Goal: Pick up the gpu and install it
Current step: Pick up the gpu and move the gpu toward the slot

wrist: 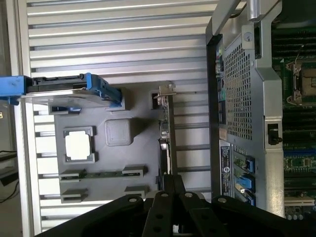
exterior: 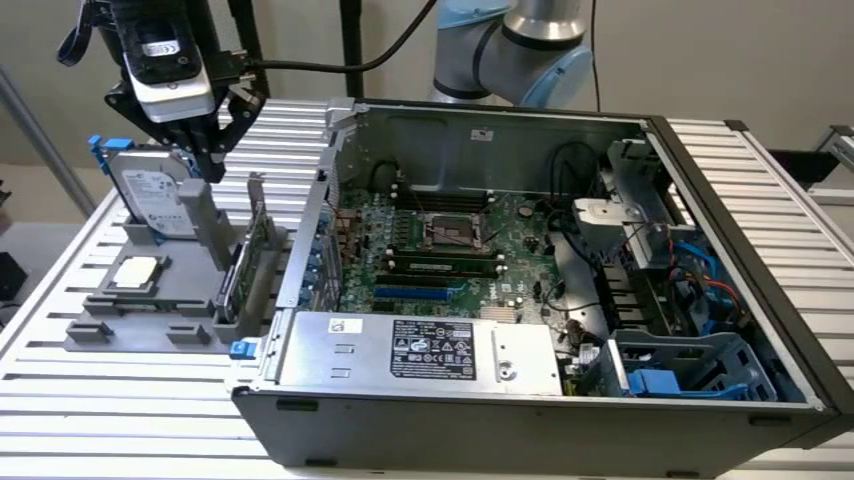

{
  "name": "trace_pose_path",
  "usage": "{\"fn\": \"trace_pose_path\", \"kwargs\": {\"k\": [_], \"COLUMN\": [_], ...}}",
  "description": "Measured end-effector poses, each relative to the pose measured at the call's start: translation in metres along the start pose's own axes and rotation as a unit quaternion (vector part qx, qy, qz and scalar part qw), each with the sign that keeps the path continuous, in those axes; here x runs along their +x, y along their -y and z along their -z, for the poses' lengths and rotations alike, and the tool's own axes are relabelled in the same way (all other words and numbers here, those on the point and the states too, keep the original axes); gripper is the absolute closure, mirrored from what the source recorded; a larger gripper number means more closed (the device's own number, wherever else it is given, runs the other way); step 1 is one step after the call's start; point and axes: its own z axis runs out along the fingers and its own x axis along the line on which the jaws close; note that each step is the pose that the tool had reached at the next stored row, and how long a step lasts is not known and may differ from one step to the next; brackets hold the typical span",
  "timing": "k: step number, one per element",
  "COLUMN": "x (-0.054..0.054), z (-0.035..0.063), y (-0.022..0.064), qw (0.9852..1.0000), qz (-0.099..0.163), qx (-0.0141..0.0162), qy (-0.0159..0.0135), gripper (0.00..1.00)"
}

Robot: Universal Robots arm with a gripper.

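The exterior view looks down at a slant from high up, far enough to see the whole open computer case (exterior: 534, 430) and the table (exterior: 80, 400). The wrist view looks straight down past the claw (wrist: 173, 183), close above the gray holder (wrist: 106, 158). Both views share that holder and the case wall beside it.

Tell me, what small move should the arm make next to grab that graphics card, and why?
Probably opening the closed fingers, staying above the gpu. The gripper hangs above the grey holder, touching nothing, while the card stands on edge in its slot. In the wrist view its thin edge lines up with the gripper, but the shut fingers must open before lowering.
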Motion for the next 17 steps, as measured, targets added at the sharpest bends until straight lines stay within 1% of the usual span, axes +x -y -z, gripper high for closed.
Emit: {"fn": "trace_pose_path", "kwargs": {"k": [1,2,10,17], "x": [0.000,0.000,0.000,0.000], "z": [0.0000,0.0000,-0.0008,-0.0131], "y": [0.0000,0.0000,0.0001,0.0006], "qw": [1.0000,1.0000,1.0000,1.0000], "qz": [0.000,0.000,0.000,0.000], "qx": [0.0000,0.0000,-0.0001,0.0000], "qy": [0.0000,0.0000,0.0001,0.0000], "gripper": [1.00,0.00,0.00,0.00]}}
